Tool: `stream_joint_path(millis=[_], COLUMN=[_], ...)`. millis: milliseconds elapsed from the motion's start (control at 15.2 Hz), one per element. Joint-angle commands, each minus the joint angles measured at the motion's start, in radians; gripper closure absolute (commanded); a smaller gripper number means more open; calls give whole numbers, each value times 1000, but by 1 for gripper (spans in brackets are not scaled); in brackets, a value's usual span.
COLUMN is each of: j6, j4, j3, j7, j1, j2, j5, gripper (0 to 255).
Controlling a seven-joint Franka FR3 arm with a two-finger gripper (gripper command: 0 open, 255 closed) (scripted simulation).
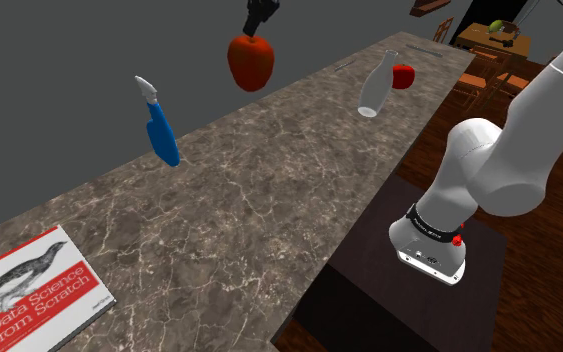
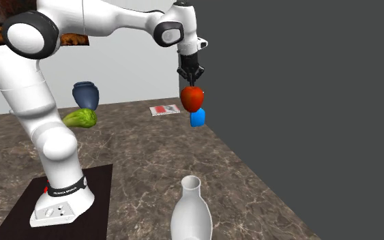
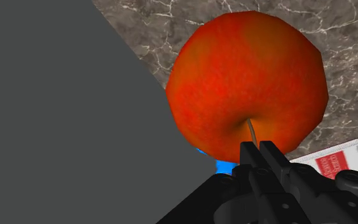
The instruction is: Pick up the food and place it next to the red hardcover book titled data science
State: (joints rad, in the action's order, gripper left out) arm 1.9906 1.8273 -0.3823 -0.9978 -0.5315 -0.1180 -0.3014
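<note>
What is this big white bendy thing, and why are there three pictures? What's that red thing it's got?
It is a robot arm with a black hand for grabbing. Three cameras watch it: one beside its stand, one from another side, one on the hand itself. The hand is shut on a red apple, by its stem, in the air above a marble counter. On the counter are a blue spray bottle, a white bottle, and a red-and-white book, Data Science from Scratch.
</note>
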Motion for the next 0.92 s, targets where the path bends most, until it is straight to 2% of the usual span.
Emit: stream_joint_path(millis=[0, 462, 858], j6=[21, 77, 107], j4=[12, -1, -61], j3=[33, 129, 202], j7=[57, 223, 363], j1=[-22, -90, -147], j2=[-9, 17, 78], j5=[14, 47, 77], gripper=[255, 255, 255])
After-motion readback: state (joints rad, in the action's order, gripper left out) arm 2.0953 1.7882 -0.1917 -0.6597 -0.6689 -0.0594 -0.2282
